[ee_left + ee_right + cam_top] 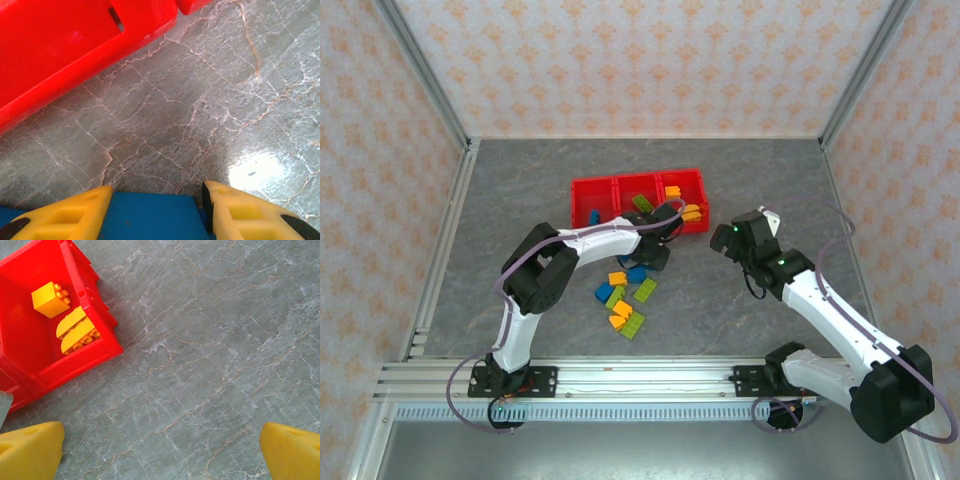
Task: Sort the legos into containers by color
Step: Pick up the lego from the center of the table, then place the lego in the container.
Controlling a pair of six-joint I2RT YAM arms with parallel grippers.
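Where the grey marbled surface [520,190] lies closest to the two arm bases, a loose cluster of legos [620,311] sits in green, orange-yellow and blue, packed close, some of them touching.

Just past the far edge of that cluster hangs the left claw [655,255]. From its own wrist camera the left claw [157,187] shows two yellow fingers [65,215] narrowed onto a blue brick [150,217], which fills the gap between them, one finger against each flank. Whether the brick rests on the surface or is clear of it, I cannot tell. A red wall of the containers [75,45] runs across the upper left of that view, near the claw.

Off to the right, well apart from the cluster, the right claw [725,240] hovers over bare surface. Seen from its wrist, the right claw [160,440] has its fingertips [30,450] spread wide with nothing between them. The end compartment [107,347] lies ahead and to its left, holding a square orange-yellow piece [50,299] and two rounded ones [75,330] just beside it.

Farthest back, the containers [620,180] form one red row of three open compartments. The left one holds a blue piece [593,215], the middle a green piece [642,203], the right three orange-yellow pieces [672,190]. The left arm's wrist overlaps the near rim of the right compartment.
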